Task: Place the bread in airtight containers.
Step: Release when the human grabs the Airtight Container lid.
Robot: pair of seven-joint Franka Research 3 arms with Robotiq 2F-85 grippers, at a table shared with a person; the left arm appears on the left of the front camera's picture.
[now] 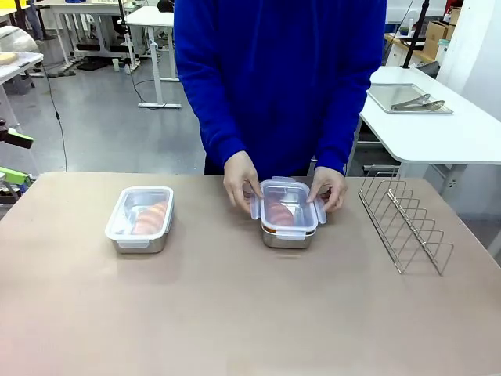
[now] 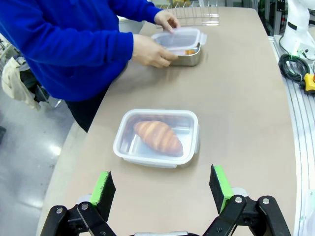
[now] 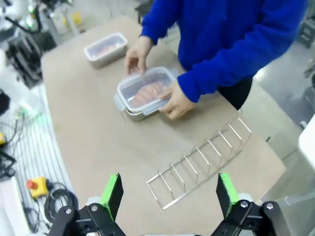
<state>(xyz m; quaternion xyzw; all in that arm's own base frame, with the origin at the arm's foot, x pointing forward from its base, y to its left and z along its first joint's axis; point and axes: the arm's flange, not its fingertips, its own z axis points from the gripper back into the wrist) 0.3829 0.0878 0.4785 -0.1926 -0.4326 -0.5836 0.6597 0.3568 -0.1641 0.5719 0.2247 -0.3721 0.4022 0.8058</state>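
front: fixed, robot's side, looks across table point(image 1: 235, 313) at person.
left wrist: high, back from near box point(image 2: 156, 137), faces far box.
right wrist: above rack point(image 3: 197, 164), faces boxes.
shared: both boxes, person's hands.

Both black two-finger grippers with green pads, left point(image 2: 162, 189) and right point(image 3: 170, 194), gape wide at bottom frame; the person's hands point(image 1: 241, 182) meet mid-frame.

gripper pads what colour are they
Bright green pads, clearest in the left wrist view.

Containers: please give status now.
Both tools open, left, right. Left container lidded, croissant inside. Person's hands on second container's lid. Nothing blocking.
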